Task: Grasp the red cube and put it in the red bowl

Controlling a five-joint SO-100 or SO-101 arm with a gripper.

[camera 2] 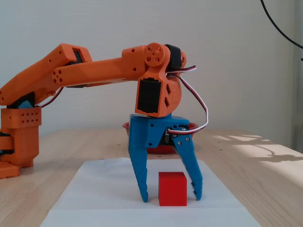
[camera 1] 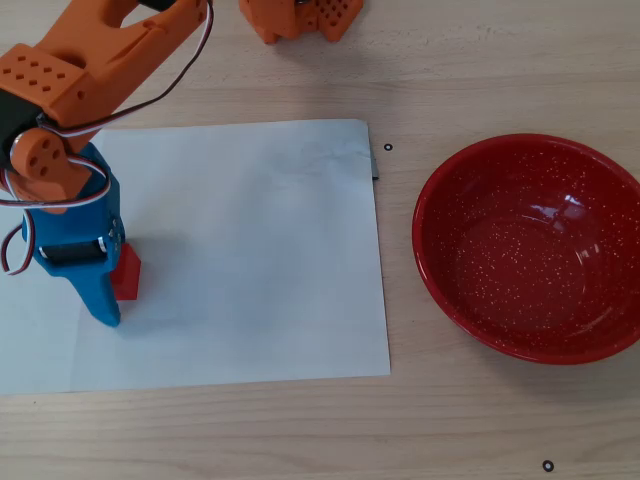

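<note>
The red cube (camera 2: 172, 188) sits on the white paper sheet (camera 1: 250, 250) near its left edge in the overhead view, with plenty of bare paper to its right and a strip of wooden table (camera 1: 400, 420) between the sheet's right edge and the red bowl (camera 1: 530, 248), which lies well apart and is cut by the frame's right side. The blue gripper (camera 2: 170, 196) straddles the cube, its fingers narrowed to either side but a sliver of gap showing on each (not clamped), tips down near the paper. The fixed view shows both fingers and those gaps; from overhead the gripper body covers most of the cube, leaving only a red corner (camera 1: 127, 275) visible. The bowl is mostly hidden behind the gripper in the fixed view.
</note>
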